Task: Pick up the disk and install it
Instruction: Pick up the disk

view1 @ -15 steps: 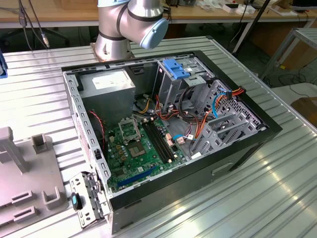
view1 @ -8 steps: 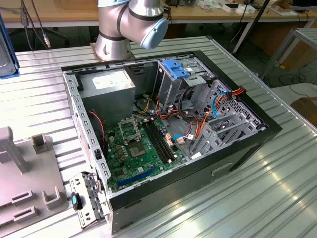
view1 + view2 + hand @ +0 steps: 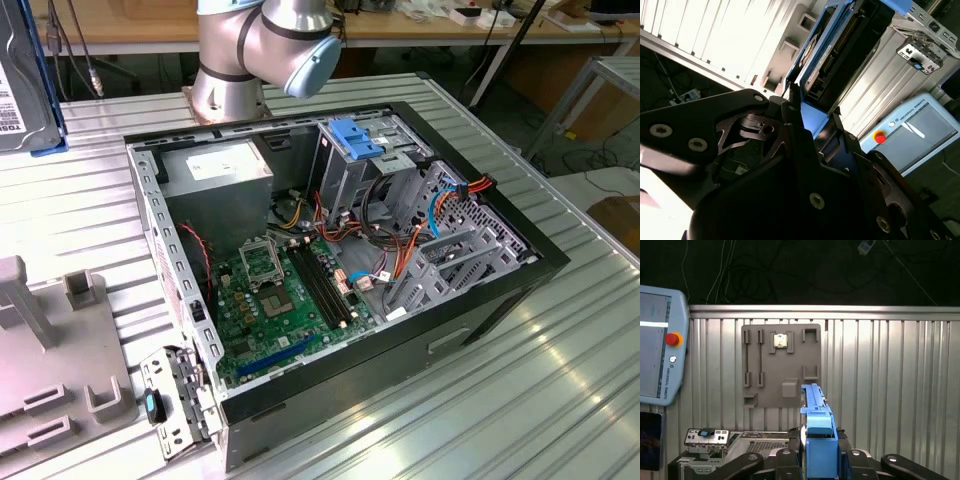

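Fingers [image 3: 795,125] of my gripper [image 3: 812,114] were closed narrow on the disk [image 3: 840,45], one on each flat side, so I was holding it by its near end. In the second wrist view its dark body and blue rail reached away from me. In the first wrist view I saw it edge-on, blue rail towards the camera, with the grey plate [image 3: 782,365] and the ribbed table [image 3: 890,390] behind it and the pendant [image 3: 660,340] off to one side.

In the exterior view the disk [image 3: 25,70] sat in the upper left corner of the frame, well apart from the open case [image 3: 480,300] at the middle. A blue bracket [image 3: 355,135] lay at the top of the case's drive cage. My arm's base [image 3: 230,70] stood at top centre, just behind the case.
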`<state>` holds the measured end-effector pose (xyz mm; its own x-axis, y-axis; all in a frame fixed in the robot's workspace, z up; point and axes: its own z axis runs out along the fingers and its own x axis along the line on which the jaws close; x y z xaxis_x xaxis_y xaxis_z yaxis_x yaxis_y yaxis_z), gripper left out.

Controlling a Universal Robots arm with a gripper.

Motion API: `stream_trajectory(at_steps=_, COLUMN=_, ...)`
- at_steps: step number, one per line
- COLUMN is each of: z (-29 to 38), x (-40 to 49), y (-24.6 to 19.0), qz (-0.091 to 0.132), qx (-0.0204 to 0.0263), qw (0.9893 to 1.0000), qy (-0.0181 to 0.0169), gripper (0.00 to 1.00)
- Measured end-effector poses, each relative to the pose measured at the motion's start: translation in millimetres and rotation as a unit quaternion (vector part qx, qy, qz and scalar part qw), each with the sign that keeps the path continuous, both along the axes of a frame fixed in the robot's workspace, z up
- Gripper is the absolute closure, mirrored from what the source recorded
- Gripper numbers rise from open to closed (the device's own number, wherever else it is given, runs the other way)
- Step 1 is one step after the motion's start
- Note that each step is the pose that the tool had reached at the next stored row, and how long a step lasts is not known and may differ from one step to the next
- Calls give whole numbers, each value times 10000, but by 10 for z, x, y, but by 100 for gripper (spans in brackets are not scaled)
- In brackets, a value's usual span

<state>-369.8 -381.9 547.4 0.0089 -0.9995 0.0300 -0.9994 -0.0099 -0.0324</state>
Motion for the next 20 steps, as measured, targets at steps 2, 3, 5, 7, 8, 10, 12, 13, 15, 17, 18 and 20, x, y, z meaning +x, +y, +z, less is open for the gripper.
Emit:
stream_trajectory(at_steps=2, z=-3, x=57, y=0, qz=0, qx=0, qw=10000, qy=-1, gripper=63)
stream_trajectory(at_steps=3, z=-3, x=75, y=0, qz=0, qx=0, qw=10000, qy=-1, gripper=63)
stream_trajectory(at_steps=5, z=-6, x=134, y=0, qz=0, qx=0, qw=10000, qy=-1, gripper=63)
stream_trajectory(at_steps=7, z=-10, x=204, y=0, qz=0, qx=0, qw=10000, qy=-2, gripper=63)
stream_trajectory(at_steps=8, z=-11, x=221, y=0, qz=0, qx=0, qw=10000, qy=-2, gripper=63)
stream_trajectory(at_steps=10, z=-15, x=278, y=0, qz=0, qx=0, qw=10000, qy=-3, gripper=63)
stream_trajectory(at_steps=12, z=-17, x=323, y=0, qz=0, qx=0, qw=10000, qy=-3, gripper=63)
stream_trajectory(at_steps=13, z=-19, x=345, y=0, qz=0, qx=0, qw=10000, qy=-3, gripper=63)
stream_trajectory(at_steps=15, z=-21, x=369, y=0, qz=0, qx=1, qw=10000, qy=-6, gripper=63)
stream_trajectory(at_steps=17, z=-23, x=402, y=0, qz=0, qx=82, qw=10000, qy=-14, gripper=63)
stream_trajectory(at_steps=18, z=-26, x=426, y=-1, qz=0, qx=129, qw=9999, qy=-16, gripper=63)
stream_trajectory(at_steps=20, z=-26, x=450, y=-4, qz=0, qx=198, qw=9998, qy=-16, gripper=63)
